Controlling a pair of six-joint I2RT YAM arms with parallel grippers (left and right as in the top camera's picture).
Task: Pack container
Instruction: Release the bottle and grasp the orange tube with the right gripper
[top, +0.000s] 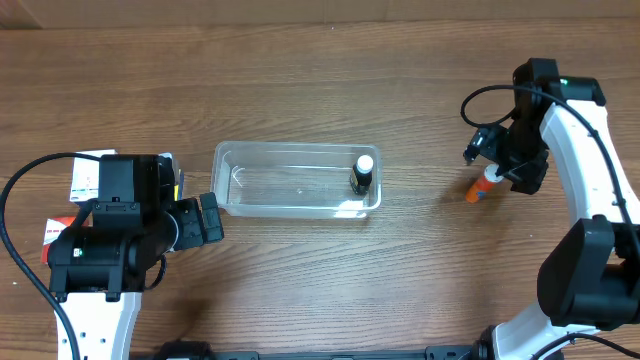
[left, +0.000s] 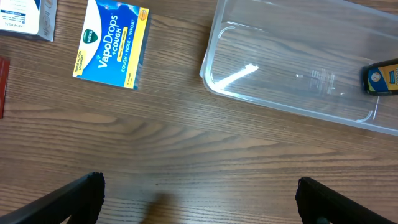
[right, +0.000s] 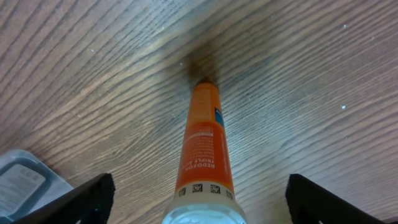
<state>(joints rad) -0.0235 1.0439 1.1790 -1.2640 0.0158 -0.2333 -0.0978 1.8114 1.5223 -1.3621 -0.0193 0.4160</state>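
The container (top: 297, 196) is a clear shallow tub at the table's middle, and its left end shows in the left wrist view (left: 261, 74). A small dark bottle (top: 362, 173) with a white cap stands in its right end (left: 380, 78). To the right, an orange tube (top: 481, 187) with a white cap stands upright on the wood. My right gripper (top: 497, 172) hangs over it. In the right wrist view the tube (right: 203, 143) rises between the spread jaws of the right gripper (right: 200, 202), with a gap on each side. My left gripper (top: 211, 218) is open over bare wood left of the tub (left: 199, 199).
A blue and yellow VapoDrops box (left: 112, 43) lies left of the tub. More small boxes (top: 92, 176) sit partly under the left arm, and a red item (top: 48, 236) lies at the far left. A corner of the tub shows by the right gripper's left finger.
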